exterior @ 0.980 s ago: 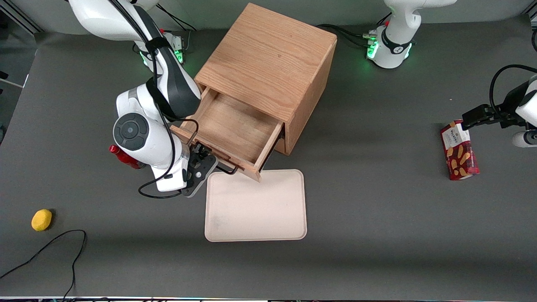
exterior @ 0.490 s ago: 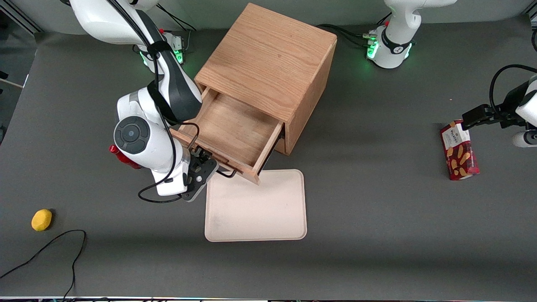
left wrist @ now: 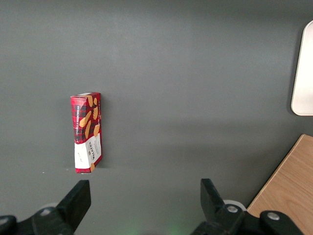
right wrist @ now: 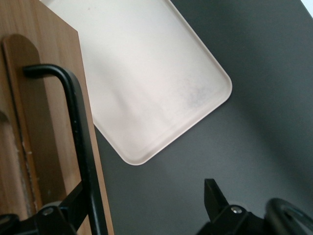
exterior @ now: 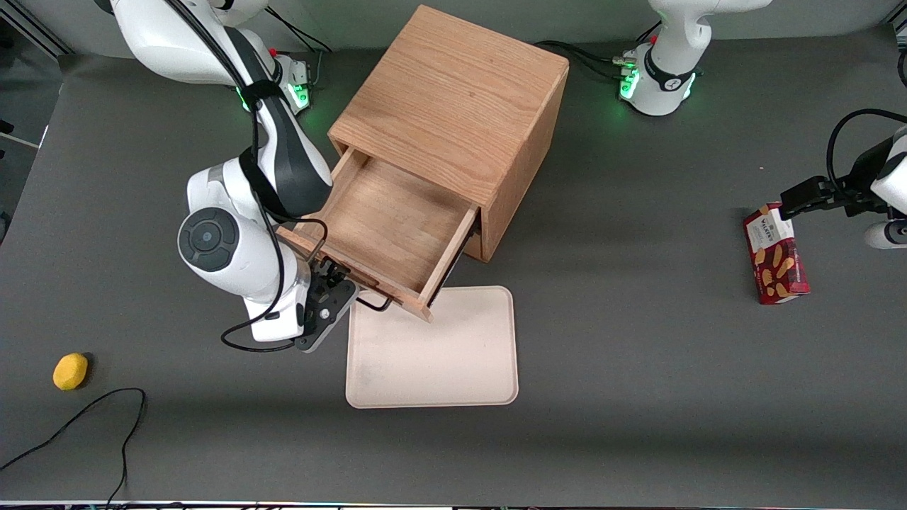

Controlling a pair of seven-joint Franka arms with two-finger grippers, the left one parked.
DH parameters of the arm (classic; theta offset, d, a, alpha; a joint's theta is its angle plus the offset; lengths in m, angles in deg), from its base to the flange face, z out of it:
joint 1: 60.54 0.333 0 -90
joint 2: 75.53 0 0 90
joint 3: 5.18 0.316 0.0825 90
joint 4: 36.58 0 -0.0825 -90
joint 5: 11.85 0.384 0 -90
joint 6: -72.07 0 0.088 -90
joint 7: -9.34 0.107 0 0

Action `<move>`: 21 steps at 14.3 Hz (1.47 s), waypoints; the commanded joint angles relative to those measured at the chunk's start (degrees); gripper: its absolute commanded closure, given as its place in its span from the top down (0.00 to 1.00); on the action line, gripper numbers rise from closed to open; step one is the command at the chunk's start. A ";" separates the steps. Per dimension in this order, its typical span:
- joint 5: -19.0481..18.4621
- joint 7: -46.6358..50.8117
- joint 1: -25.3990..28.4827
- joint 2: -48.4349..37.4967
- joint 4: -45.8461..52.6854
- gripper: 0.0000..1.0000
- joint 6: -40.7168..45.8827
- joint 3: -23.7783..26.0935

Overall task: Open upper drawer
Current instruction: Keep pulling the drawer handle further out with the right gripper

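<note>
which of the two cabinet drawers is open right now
The upper drawer, directly under the cabinet top: it is pulled out, its inside showing, the end effector at its handle.

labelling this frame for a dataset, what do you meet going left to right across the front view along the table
yellow round object → claw at the upper drawer's handle → cream tray → red biscuit box

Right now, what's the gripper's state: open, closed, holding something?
Gripper: open, holding nothing; its fingers straddle the upper drawer's black handle without clamping it.
</note>
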 commanded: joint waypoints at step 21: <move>-1.17 -7.05 -4.25 4.21 8.18 1.00 1.19 0.21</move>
